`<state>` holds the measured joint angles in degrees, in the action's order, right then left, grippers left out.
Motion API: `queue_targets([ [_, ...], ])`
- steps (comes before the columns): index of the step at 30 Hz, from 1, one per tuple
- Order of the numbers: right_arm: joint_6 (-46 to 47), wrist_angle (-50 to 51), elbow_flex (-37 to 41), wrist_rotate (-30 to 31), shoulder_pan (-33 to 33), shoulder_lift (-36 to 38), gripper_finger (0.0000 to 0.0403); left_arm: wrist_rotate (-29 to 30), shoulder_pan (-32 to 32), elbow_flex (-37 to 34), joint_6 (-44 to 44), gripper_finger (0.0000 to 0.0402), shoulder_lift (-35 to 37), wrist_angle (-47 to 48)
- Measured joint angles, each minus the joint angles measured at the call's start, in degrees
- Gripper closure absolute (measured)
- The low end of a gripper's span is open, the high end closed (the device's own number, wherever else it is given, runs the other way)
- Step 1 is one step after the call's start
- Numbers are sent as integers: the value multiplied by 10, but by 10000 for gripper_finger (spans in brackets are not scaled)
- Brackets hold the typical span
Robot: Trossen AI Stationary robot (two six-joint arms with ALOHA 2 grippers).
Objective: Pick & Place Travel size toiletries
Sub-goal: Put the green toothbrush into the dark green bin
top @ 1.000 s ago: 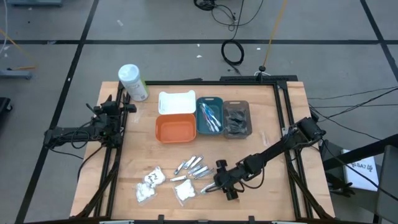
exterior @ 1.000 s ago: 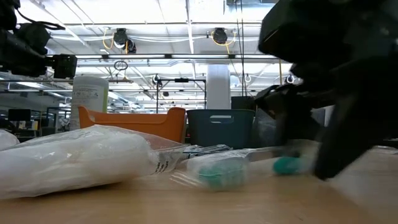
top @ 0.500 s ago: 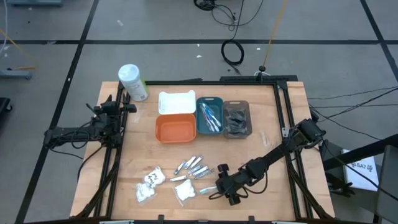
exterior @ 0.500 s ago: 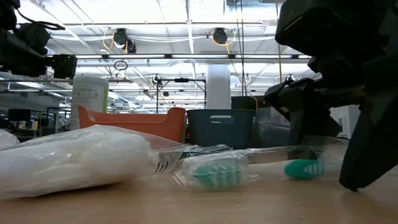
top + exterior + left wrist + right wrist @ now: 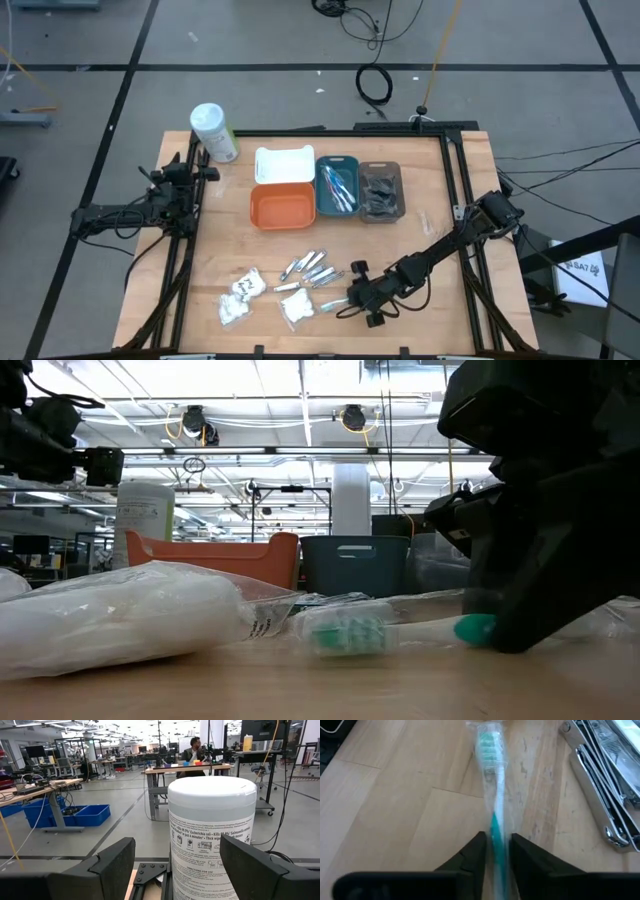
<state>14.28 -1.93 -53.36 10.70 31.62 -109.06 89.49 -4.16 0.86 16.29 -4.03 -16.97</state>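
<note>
Right gripper (image 5: 496,851) pinches a slim, clear-wrapped toothbrush (image 5: 491,795) with teal bristles, flat on the wood-grain table (image 5: 440,200) at its six o'clock edge; left gripper (image 5: 172,865), spread wide, waits at nine o'clock.

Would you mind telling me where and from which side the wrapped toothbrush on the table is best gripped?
Grip the toothbrush across its slim handle, coming from above, since it lies flat on the table and its bristle head is bulkier. The right gripper already straddles the handle this way, fingers on either side. The left gripper waits by the bottle.
</note>
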Motion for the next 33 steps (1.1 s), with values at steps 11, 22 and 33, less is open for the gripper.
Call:
queue_targets([
  [11, -15, -43, 0, -3, -1, 12, 386, 0, 0, 0, 0, 117, 0, 0],
  [22, -31, -63, 2, -1, -25, 101, 381, 0, 0, 0, 0, 117, 0, 0],
  [33, -55, -105, 2, 19, -103, 167, 367, 0, 0, 0, 0, 117, 0, 0],
])
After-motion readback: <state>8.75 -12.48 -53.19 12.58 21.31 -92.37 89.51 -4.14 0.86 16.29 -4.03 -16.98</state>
